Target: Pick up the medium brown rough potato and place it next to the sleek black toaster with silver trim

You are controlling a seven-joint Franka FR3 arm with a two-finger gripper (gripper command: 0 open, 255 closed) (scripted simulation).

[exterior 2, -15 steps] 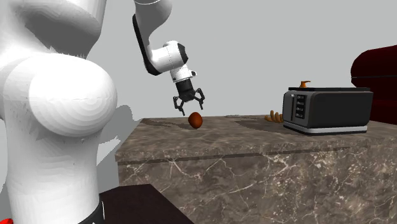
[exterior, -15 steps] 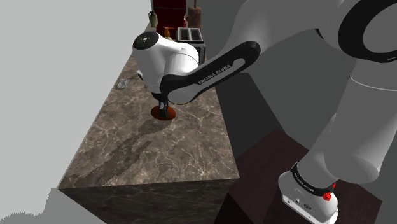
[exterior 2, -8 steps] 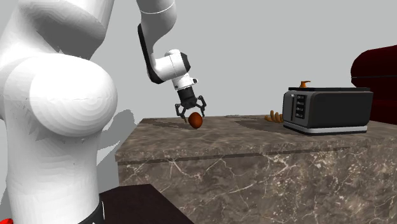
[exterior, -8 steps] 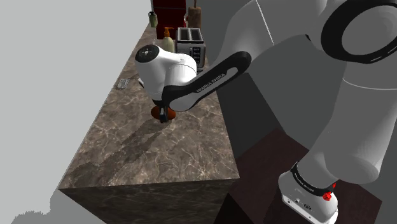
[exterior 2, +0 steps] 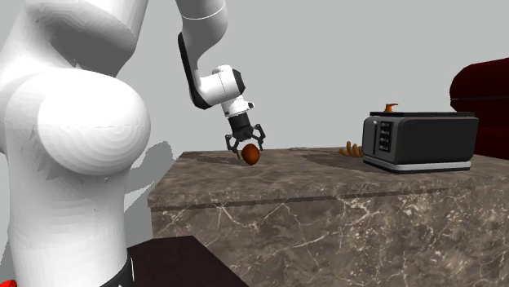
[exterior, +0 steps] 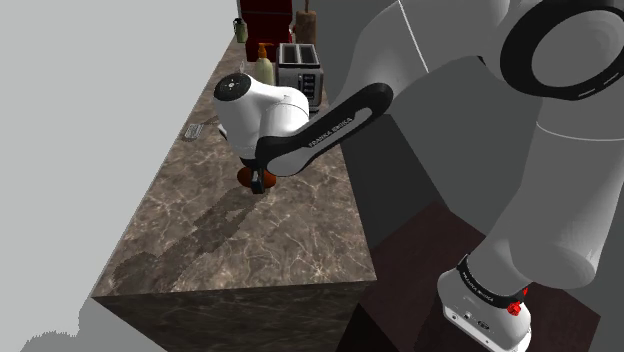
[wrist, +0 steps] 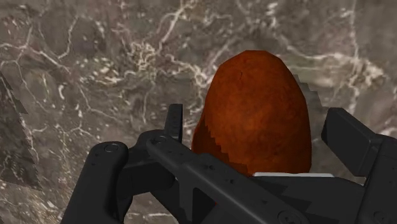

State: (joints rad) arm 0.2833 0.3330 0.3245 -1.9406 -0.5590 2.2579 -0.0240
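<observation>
On the counter, my wide pincer straddles the brown potato; I should close squarely across its middle.

My two-finger gripper was flat black all over, fingers included. The rough, egg-shaped potato was a rusty reddish brown, a little darker along its edges. The stone counter top was dark brown and grey, marbled with thin pale veins and cloudy whitish patches. My arm was white with black joints and small black lettering along one black band. The boxy two-slot toaster was black with a silver strip along its base. The small pieces beside it were orange. The round-topped box was deep red, and the wall was plain grey.
</observation>
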